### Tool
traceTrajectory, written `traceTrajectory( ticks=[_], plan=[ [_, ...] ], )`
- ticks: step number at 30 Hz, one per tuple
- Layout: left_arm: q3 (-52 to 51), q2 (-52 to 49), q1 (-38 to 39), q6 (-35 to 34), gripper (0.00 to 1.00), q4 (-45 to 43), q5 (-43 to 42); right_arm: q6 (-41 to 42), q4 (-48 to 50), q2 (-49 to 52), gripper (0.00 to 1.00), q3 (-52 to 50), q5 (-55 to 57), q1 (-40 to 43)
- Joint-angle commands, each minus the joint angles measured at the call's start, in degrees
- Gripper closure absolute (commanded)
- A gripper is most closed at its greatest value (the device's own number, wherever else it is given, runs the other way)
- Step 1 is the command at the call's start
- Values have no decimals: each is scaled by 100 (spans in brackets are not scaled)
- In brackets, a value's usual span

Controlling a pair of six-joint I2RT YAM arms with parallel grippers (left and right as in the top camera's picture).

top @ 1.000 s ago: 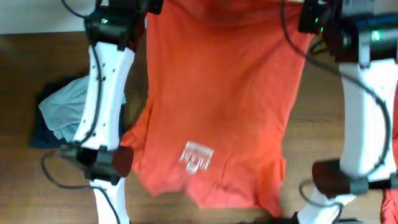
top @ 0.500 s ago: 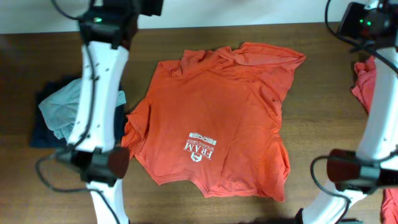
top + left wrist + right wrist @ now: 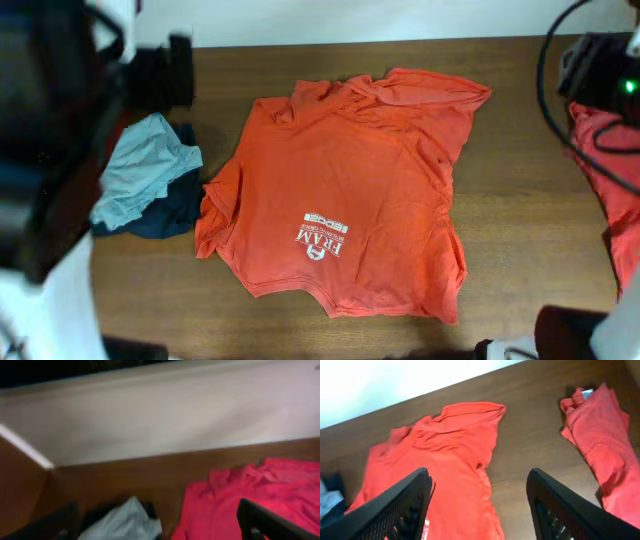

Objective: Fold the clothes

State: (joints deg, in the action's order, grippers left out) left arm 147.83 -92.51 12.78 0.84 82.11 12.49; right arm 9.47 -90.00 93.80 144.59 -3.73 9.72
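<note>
A red-orange T-shirt (image 3: 350,190) lies spread on the wooden table (image 3: 520,200), chest side up, with a small white logo (image 3: 322,238) near its lower middle and a wrinkled top edge. A second red-orange shirt (image 3: 612,195) lies crumpled at the right edge. In the left wrist view my left gripper (image 3: 157,525) is open and empty, high above the table, with the spread shirt (image 3: 250,492) below to its right. My right gripper (image 3: 480,505) is also open and empty, raised over the spread shirt (image 3: 435,455), with the second shirt (image 3: 600,435) to the right.
A pile of light blue cloth (image 3: 145,170) on dark navy cloth (image 3: 165,215) sits left of the spread shirt. My left arm (image 3: 50,150) fills the left side of the overhead view as a blur. The right arm (image 3: 600,75) is at the top right. A pale wall (image 3: 160,415) runs behind the table.
Both grippers let go of the shirt's top edge, and the shirt dropped flat onto the table. Both arms then pulled up and away, the left swinging close to the overhead camera.
</note>
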Motion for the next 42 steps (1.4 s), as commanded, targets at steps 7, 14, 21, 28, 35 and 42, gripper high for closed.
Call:
traceTrajectory(
  ticks=[7,14,21,28,35,42],
  plan=[
    [-155,234,-11,-1040,1,1460,76,103,-728,-861,34,-328,-535,-79],
    [-2299,111,-9,-1325,1,863,-50,175,-358,-673,33,-2538,-485,-199],
    [-5410,42,-15,-1325,1,-1228,-1534,173,1189,-138,25,-5558,-466,-175],
    [-6758,-68,-4,-1322,1,-2092,-1729,402,3797,769,19,-6413,-833,-92],
    [-6819,-70,-2,-1320,1,-1987,-1768,914,5593,1849,36,-6413,-979,-44],
    [-6819,-70,20,-1320,1,-2059,-1768,1209,6253,2776,41,-6413,-979,-28]
  ],
)
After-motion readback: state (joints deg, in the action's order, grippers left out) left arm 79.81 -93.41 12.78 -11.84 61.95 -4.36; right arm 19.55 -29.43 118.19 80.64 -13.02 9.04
